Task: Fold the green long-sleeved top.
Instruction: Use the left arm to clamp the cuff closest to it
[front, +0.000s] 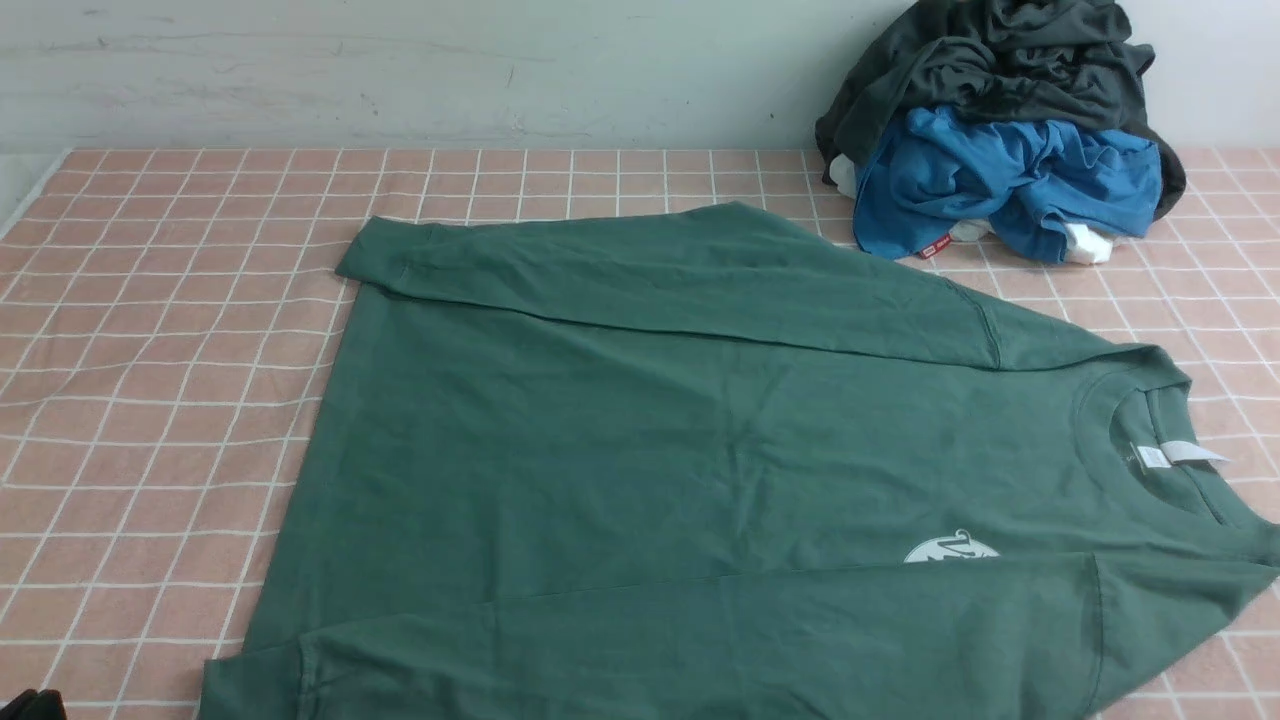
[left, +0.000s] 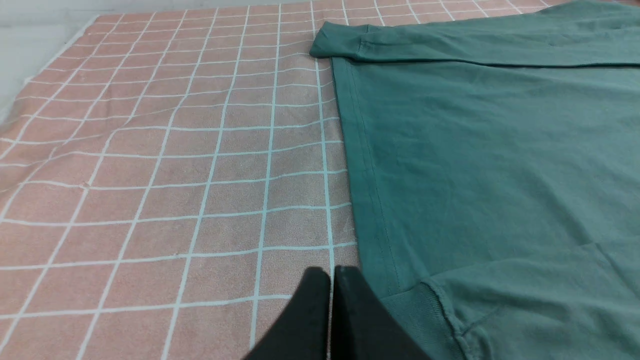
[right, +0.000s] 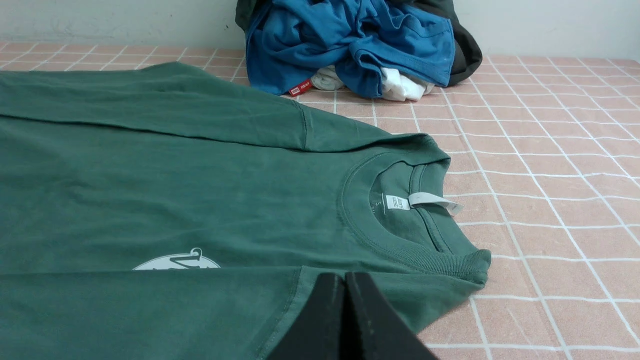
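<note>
Green top (front: 640, 430): flat, both sleeves folded inward | left claw (left: 332, 272): closed, empty | right claw (right: 343, 277): closed, empty

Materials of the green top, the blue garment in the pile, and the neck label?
Dark green long-sleeved top: matte cotton-like knit; soft creases, ribbed collar.
Crumpled bright blue garment: smooth, faintly sheened cloth, possibly synthetic; tight, rounded folds.
White strip neck label: thin woven tape, perhaps satin; it stands off the collar, slightly curled.
</note>
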